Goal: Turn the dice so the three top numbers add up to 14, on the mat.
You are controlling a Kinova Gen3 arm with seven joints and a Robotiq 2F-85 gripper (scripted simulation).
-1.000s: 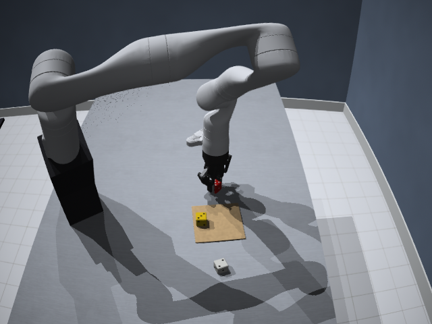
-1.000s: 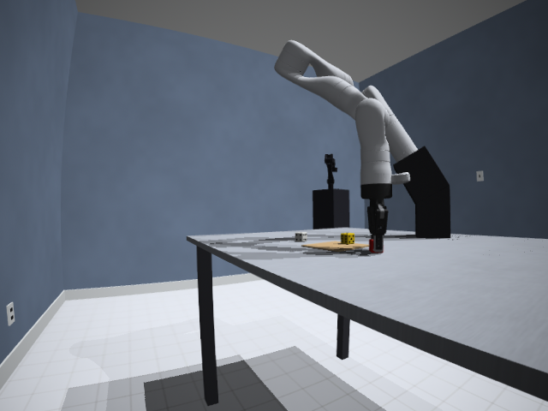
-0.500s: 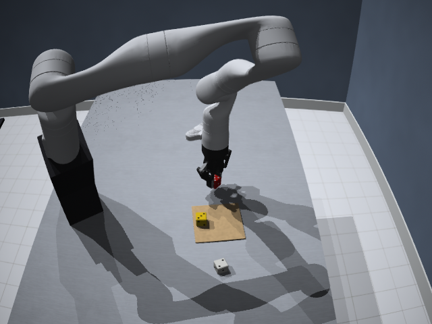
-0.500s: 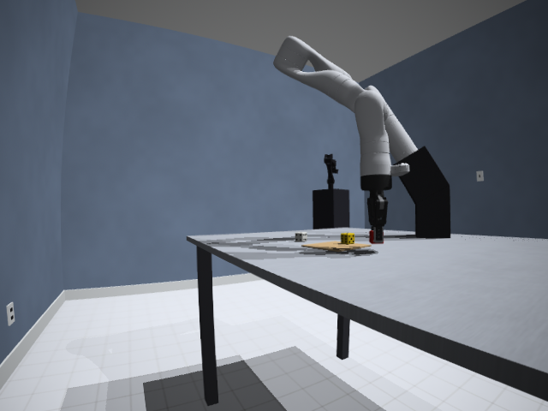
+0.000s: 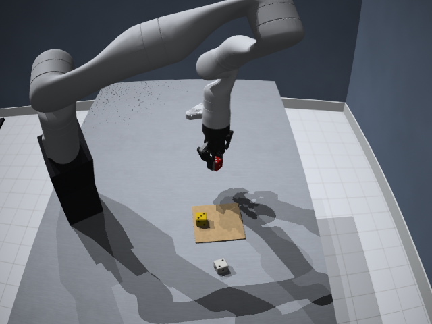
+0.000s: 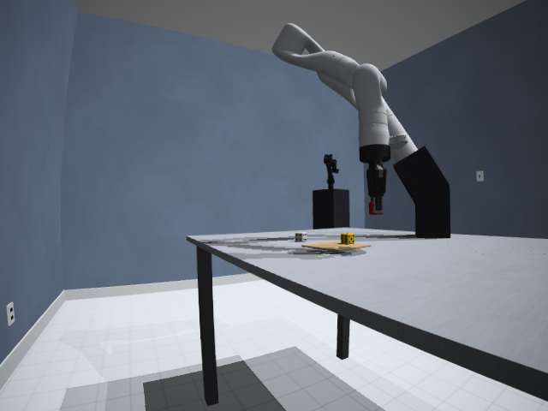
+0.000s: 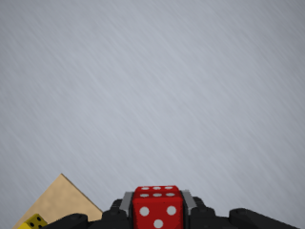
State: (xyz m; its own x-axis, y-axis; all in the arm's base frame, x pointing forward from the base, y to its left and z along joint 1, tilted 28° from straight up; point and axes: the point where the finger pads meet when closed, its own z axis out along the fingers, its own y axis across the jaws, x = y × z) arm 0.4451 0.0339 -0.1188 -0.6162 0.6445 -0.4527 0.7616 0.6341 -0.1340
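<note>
Red die [image 5: 218,163] [image 6: 372,208] [image 7: 158,210] up in air above table [image 5: 150,181] [image 6: 420,274] [image 7: 152,95], off mat. Your gripper [image 5: 214,163] [image 6: 376,205] [image 7: 157,204] has it pinched, fingers partly closed on opposite sides. Yellow die [image 5: 201,219] [image 6: 347,238] [image 7: 33,222] flat on your mat [image 5: 225,226] [image 6: 323,246] [image 7: 62,200], near edge. White die [image 5: 221,266] [image 6: 300,236] on table, off mat, two pips up. Your black pedestal [image 5: 78,195] [image 6: 432,207] well apart from mat.

The gripper [image 5: 214,163] [image 6: 376,205] [image 7: 157,204] has carried the red die [image 5: 219,163] [image 6: 371,208] [image 7: 158,215] upward: a second ago they were low, close to the table [image 5: 156,156] [image 6: 398,265] [image 7: 143,95], and now they hang well above it. The arm [image 5: 216,108] [image 6: 372,110] has risen with them, its elbow higher too. Shadow now seems to spread farther over the mat [image 5: 227,231] [image 6: 318,245] [image 7: 62,200], though its blurred edges make that hard to judge.
</note>
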